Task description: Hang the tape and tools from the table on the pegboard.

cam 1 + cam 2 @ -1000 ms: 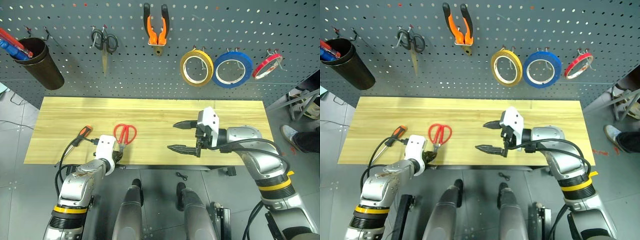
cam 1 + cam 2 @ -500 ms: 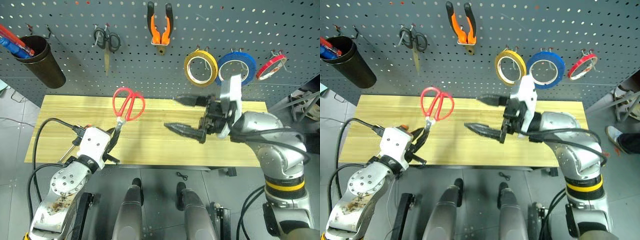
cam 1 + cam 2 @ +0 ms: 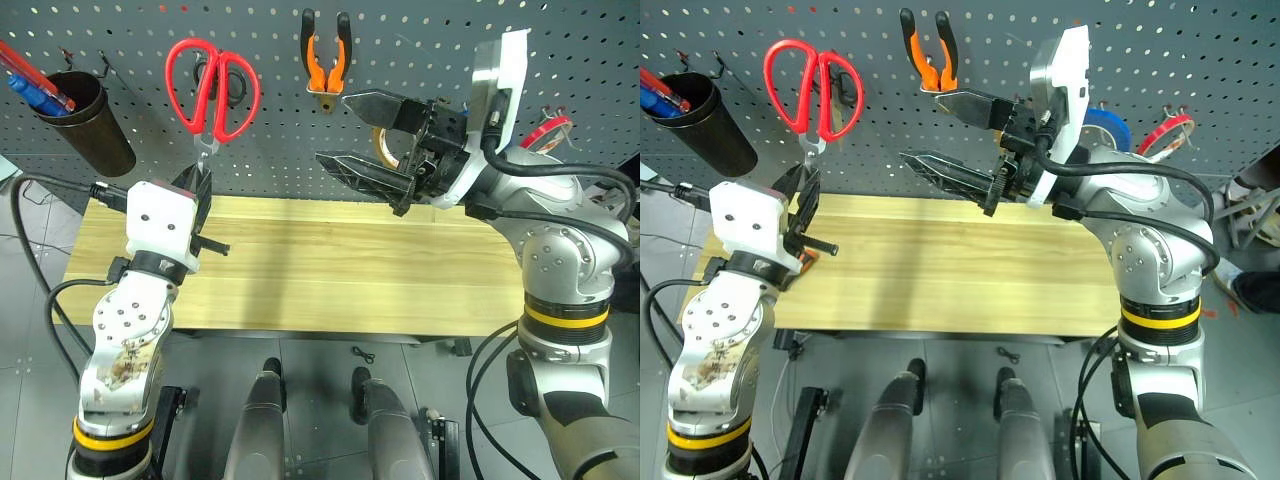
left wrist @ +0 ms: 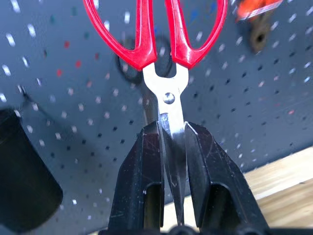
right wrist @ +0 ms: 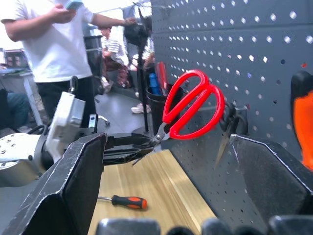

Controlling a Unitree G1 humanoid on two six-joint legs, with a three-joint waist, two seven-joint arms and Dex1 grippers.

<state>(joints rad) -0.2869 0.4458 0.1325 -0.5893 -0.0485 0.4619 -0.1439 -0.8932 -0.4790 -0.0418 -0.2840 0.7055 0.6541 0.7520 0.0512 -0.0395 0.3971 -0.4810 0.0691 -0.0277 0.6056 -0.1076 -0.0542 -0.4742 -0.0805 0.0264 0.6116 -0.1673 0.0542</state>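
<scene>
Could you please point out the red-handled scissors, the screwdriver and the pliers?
red-handled scissors point(image 3: 210, 90), left eye view, on the handle loops.
screwdriver point(image 5: 128, 201), right wrist view, on the orange-and-black handle.
pliers point(image 3: 325, 62), left eye view, on the orange grips.

yellow tape point(image 3: 383, 140) mostly hidden behind right gripper point(image 3: 358, 135), scissor blades point(image 4: 172, 147) between fingers point(image 4: 146, 171)

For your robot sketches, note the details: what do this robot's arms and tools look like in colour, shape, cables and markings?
Both arms are silver-grey metal with rounded joint housings, each ringed by a yellow-and-black band. Black cables loop along them. Each wrist carries a boxy white housing. Each tool has two long, tapering black fingers. The left arm's casing looks scuffed with brownish marks.
</scene>
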